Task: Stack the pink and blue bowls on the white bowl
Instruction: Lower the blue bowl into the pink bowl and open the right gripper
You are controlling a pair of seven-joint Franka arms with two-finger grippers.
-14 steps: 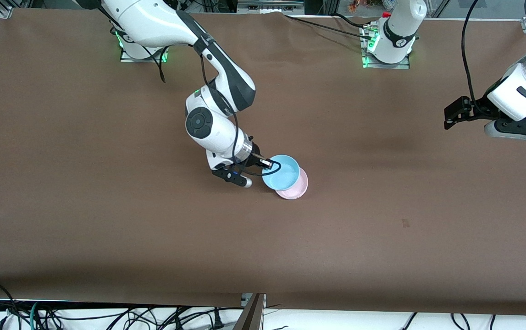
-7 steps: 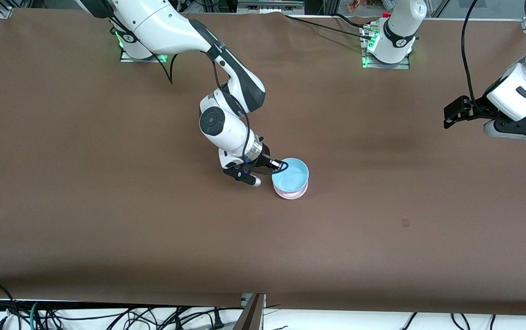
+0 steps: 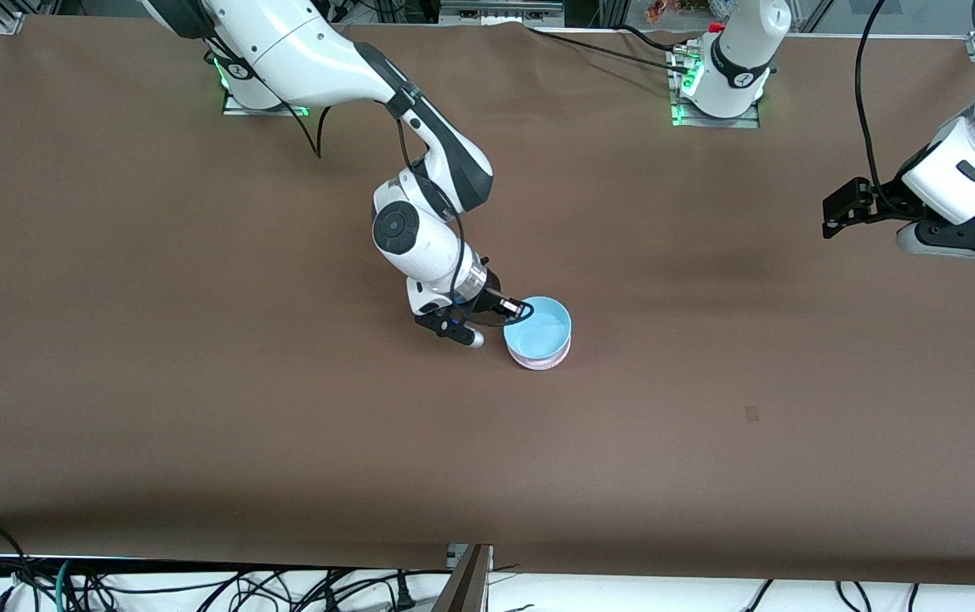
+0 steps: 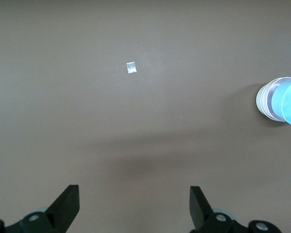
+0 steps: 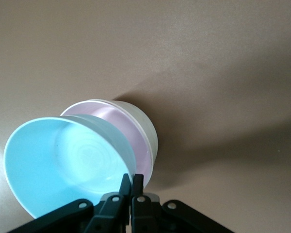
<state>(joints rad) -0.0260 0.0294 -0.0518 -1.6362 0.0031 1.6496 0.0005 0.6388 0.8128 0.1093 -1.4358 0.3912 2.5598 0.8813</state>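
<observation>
The blue bowl point(image 3: 538, 330) point(image 5: 63, 165) is tilted over the mouth of the pink bowl point(image 5: 131, 127), which is nested in the white bowl point(image 5: 149, 136) at the table's middle. My right gripper point(image 3: 519, 308) point(image 5: 131, 180) is shut on the blue bowl's rim, on the side toward the right arm's end. From the front, only a thin pink edge point(image 3: 541, 362) shows under the blue bowl. The left gripper point(image 3: 836, 223) point(image 4: 134, 204) hangs open and waits above bare table at the left arm's end, holding nothing. The left wrist view shows the stack point(image 4: 271, 99) far off.
A small pale mark point(image 3: 751, 414) point(image 4: 131, 68) lies on the brown table cover, nearer the front camera and toward the left arm's end. Cables hang along the table's front edge point(image 3: 487, 565). The arm bases stand along the edge farthest from the front camera.
My right gripper carried the blue bowl toward the left arm's end until it came centred over the pink bowl. In the last half second it barely shifted. The left arm stayed still.
</observation>
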